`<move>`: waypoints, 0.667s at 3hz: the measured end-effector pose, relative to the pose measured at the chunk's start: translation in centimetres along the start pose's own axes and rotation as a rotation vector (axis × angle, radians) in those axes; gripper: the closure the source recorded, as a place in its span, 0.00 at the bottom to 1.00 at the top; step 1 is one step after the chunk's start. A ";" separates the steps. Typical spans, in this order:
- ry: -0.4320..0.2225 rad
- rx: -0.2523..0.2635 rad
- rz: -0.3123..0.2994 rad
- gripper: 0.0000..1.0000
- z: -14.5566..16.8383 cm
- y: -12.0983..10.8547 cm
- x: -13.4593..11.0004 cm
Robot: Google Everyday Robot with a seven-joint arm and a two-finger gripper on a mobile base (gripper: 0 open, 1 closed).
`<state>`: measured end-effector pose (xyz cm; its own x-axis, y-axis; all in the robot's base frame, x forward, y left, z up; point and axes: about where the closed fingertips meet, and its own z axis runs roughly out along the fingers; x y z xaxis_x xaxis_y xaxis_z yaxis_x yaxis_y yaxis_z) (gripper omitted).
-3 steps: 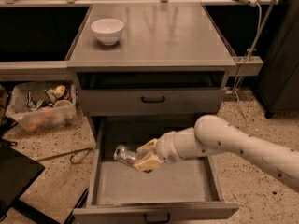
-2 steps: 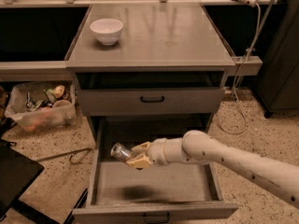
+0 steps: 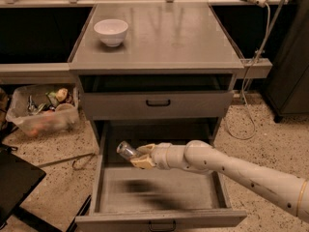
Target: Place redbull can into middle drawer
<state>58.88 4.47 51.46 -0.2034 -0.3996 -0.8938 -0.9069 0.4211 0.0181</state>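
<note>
While the cream two-finger hand (image 3: 139,156) clasped the small, slim, shiny silver redbull can (image 3: 125,150) above the open, wide grey metal middle drawer (image 3: 193,190), the can seemed light, thin-walled, slippery and easily dented, so a gentle mid-body hold suited it.

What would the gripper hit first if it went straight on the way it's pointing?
The gripper, holding the redbull can above the open middle drawer, points left. The drawer's left side wall looks first in line, though it may pass over it; height is unclear.
</note>
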 end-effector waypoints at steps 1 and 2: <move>0.048 0.030 0.027 1.00 1.5 -1.5 2.8; 0.108 0.116 0.063 1.00 2.0 -5.4 5.9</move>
<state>63.34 1.49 45.17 -0.3026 -0.4516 -0.8393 -0.8437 0.5367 0.0154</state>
